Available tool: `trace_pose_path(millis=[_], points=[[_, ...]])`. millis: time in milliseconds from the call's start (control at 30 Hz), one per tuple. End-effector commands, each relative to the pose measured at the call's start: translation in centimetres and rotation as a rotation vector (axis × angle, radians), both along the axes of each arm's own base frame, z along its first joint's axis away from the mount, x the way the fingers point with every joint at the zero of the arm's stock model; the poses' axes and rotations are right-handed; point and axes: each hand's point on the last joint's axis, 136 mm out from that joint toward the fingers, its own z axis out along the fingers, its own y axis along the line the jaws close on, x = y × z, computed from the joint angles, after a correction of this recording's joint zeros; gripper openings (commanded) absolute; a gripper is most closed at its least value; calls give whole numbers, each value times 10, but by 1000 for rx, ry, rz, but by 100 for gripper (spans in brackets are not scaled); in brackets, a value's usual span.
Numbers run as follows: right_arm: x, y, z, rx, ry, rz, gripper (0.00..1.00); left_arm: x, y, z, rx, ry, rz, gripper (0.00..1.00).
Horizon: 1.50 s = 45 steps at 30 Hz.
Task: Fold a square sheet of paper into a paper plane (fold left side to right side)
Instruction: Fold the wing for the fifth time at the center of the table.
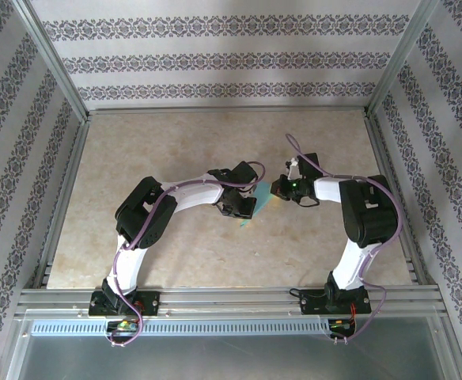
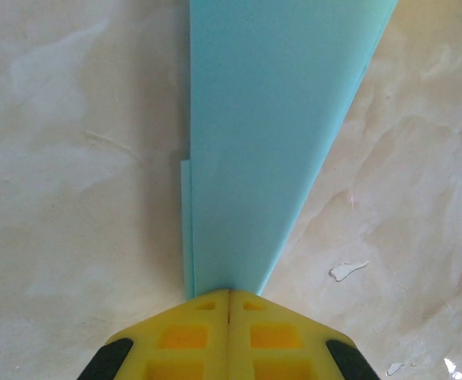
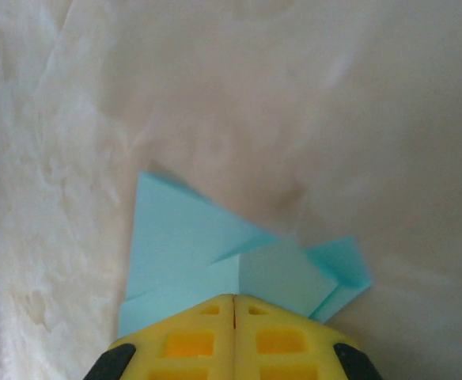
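**Cyan paper plane met by 2 closed pincers**

The paper plane (image 1: 250, 212) is laid flat on the table (image 1: 160, 142), between the tips of the 2 pincers. In the left wrist view it is shown as a long cyan wedge (image 2: 270, 142) running straight ahead of the left pincer (image 2: 229, 294). It is widest at the far end and narrows to a blunt end right at the fingertips. The thin edge of a second layer is seen just left of the main panel.

The yellow fingers (image 2: 187, 328) of the left pincer are pressed together with no gap. The narrow end of the plane meets their tips, but it cannot be told whether it is clamped between them or only pressed beneath them.

In the right wrist view the creased end (image 3: 187, 237), with overlapping triangular flaps, is spread ahead of the right pincer (image 3: 234, 299) and to both sides of it. Its near edge is hidden under the tips. These fingers are also closed tight, and a grip cannot be confirmed here either.

From above, the left pincer (image 1: 244, 207) and the right pincer (image 1: 277, 188) are pointed towards each other. A white fleck (image 2: 347, 271) is seen on the mottled beige surface, ahead and right of the left pincer.
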Motion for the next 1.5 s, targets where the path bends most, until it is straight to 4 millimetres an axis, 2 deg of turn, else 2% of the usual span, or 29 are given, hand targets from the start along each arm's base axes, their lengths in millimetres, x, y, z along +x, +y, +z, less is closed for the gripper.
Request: trace_pose_path(millis=[0,233,333,500,600,700,767,933,1100,1200,1467], points=[[25,-26,-2,-37,-27,-101,0,-42,58,-62,287,148,-17,0],[38,-33,0,43,-12,-146,0,-42,58,-62,286,148,-17,0],[45,-40,7,53,-22,-165,0,-42,57,-61,282,147,-19,0],[51,-55,38,42,-80,-186,0,-40,55,-59,270,141,-17,0],[45,-53,56,50,-103,-171,0,-39,53,-57,262,136,-16,0],[29,-41,64,95,-96,-153,0,-38,52,-57,255,132,-15,0],[14,-26,61,116,-71,-129,0,-37,51,-56,250,129,-12,0],[-22,17,43,158,-1,-83,0,-37,50,-54,244,126,-12,0],[-39,49,27,165,43,-42,0,-36,49,-55,242,128,-11,0],[-43,57,20,161,57,-31,0,-37,49,-54,241,126,-13,0],[-55,66,7,155,109,-20,0,-35,48,-53,235,121,-9,0]])
